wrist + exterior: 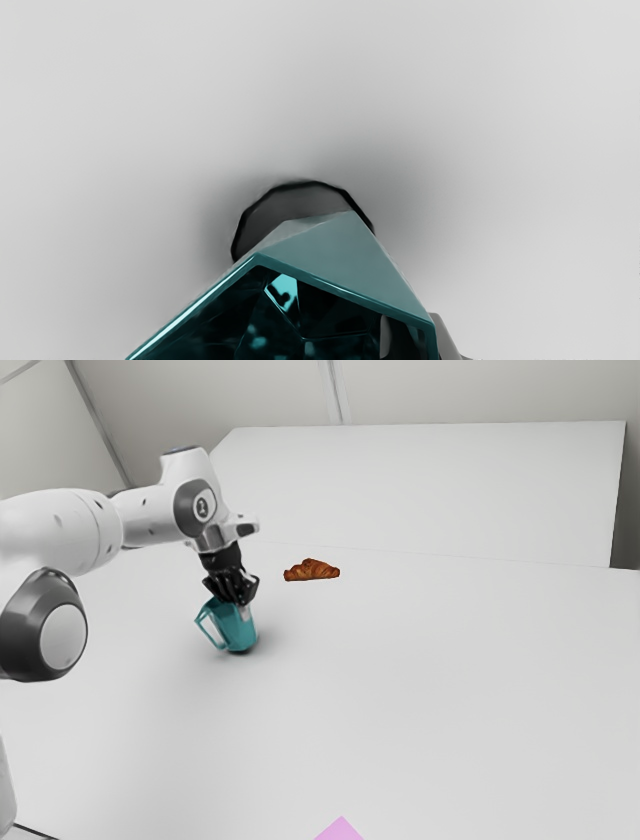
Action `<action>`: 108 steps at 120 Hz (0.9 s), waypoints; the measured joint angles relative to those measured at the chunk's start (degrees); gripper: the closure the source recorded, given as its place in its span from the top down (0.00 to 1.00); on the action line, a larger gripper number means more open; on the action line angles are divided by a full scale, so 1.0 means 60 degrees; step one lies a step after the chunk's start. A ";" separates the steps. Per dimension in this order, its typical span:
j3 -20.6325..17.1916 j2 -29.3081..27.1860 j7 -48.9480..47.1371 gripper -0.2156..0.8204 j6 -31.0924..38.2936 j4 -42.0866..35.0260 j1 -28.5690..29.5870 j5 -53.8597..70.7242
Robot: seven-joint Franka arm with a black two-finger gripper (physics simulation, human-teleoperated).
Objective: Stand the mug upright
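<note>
The teal faceted mug (226,628) has its opening up and its dark base down, leaning a little, with the handle toward the exterior view's left. My gripper (241,608) is at its rim from above, shut on the mug's wall. In the wrist view the mug (335,250) shows its open mouth and dark base. One finger of the gripper (417,340) is inside the mouth and the other outside the wall. A shadow lies close around the base; whether the base touches the table cannot be told.
A brown croissant (312,570) lies on the white table (420,680), beyond the mug toward the exterior view's right. A pink patch (341,830) shows at the exterior view's bottom edge. A pale raised panel (420,490) stands behind.
</note>
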 joint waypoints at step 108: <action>-0.0234 -0.3201 -0.1709 0.76 -0.1118 0.0444 -0.0211 0.0553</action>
